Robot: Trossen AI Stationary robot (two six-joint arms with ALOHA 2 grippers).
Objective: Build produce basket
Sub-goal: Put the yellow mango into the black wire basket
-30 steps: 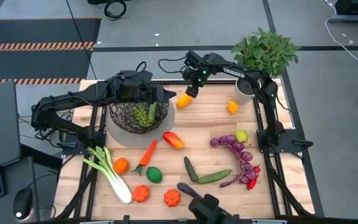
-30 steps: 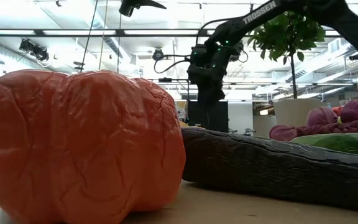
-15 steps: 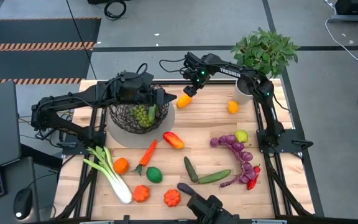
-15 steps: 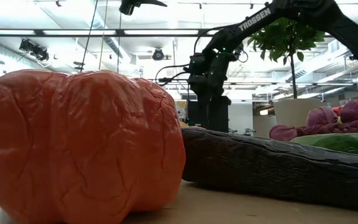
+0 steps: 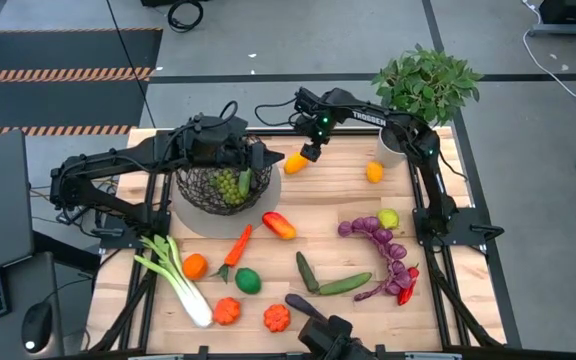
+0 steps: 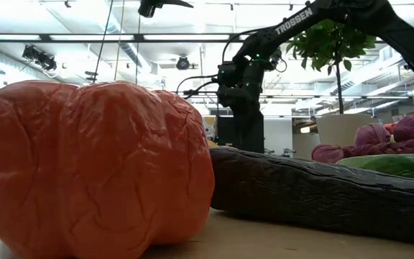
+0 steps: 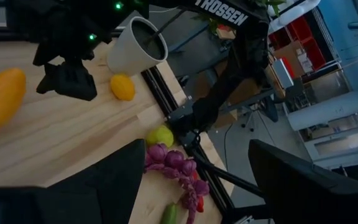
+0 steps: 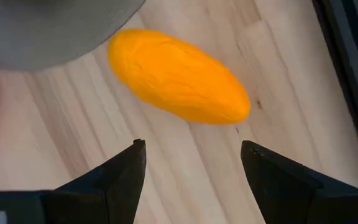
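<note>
The dark wire basket [image 5: 218,187] stands on a round grey mat [image 5: 268,196] at the far left and holds green grapes [image 5: 226,185] and a small cucumber [image 5: 244,182]. My left gripper [image 5: 264,165] hovers open above the basket's right rim, with nothing between its fingers [image 7: 194,180]. My right gripper [image 5: 311,153] points steeply down, open, just above a yellow-orange fruit [image 8: 179,78] that lies on its side on the wood beside the mat. Its fingers [image 8: 132,168] stand short of the fruit and do not touch it.
More produce lies across the near half: leek [image 5: 173,275], carrot [image 5: 236,250], lime [image 5: 248,281], two cucumbers [image 5: 345,284], purple onions [image 5: 373,232], red chilli [image 5: 405,290], lemon [image 5: 374,172]. A potted plant [image 5: 428,85] stands at the far right corner. Bare wood lies between fruit and lemon.
My right gripper has tipped a little further downward above the yellow-orange fruit, its fingers as wide apart as before. The fruit and the basket have not moved.
</note>
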